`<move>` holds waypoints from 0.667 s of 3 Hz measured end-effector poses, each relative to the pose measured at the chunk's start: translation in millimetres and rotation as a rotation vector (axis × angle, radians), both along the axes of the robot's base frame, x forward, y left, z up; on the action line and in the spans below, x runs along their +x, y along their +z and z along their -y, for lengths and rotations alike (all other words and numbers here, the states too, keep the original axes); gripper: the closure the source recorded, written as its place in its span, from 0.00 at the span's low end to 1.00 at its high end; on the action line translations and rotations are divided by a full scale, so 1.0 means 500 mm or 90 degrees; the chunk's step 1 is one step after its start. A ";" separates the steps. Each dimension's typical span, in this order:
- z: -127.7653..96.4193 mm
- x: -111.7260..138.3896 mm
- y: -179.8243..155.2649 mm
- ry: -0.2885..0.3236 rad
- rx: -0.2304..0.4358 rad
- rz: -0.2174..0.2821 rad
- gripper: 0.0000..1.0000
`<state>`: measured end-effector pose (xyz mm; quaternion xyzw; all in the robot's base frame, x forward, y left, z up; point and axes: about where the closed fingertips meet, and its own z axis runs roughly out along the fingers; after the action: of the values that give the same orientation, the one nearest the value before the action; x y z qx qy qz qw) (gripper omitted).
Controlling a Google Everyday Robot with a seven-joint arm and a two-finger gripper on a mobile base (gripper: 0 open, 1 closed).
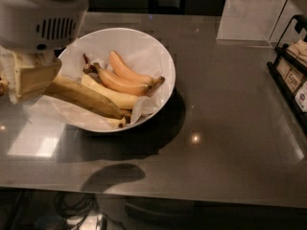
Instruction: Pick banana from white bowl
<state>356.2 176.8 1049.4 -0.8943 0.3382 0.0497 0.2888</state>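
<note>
Gripper (29, 83) at 9 o'clock in the view, hanging under the arm's big white vented housing, just off the white bowl (160, 107) at the bowl's 9 o'clock edge. Cream-coloured fingers (36, 78) are clamped on the left end of the banana (88, 98); that end is hidden behind the near finger. The banana is long, olive-yellow with brown shading, and runs from the gripper toward 4 o'clock, crossing the bowl's left rim, with its far tip low in the bowl near 6 o'clock (cannot tell whether that tip touches the fruit beneath or rides just above it). The bowl sits left of centre on a grey glossy table (230, 128) and is lined with crinkled white paper (148, 56), which spills over the rim at about 8 o'clock. Inside the bowl are two orange-tinted bananas (125, 76), curved and lying side by side across the middle, with a dark stem at the 10 o'clock end and their other ends toward 3 o'clock. Below them lies a paler yellow banana (111, 96), touching the held banana along its lower edge. At 3 o'clock in the view, at the table's edge, is a dark wire rack (288, 75) holding small packets. At 1 o'clock a pale translucent sheet (249, 11) stands upright. Dark cables (72, 207) show under the table at 7 o'clock.
</note>
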 end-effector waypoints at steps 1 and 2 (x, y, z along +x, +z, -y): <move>0.000 0.000 0.000 0.000 0.000 0.000 1.00; 0.000 0.000 0.000 0.000 0.000 0.000 1.00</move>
<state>356.2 176.8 1049.4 -0.8943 0.3382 0.0497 0.2888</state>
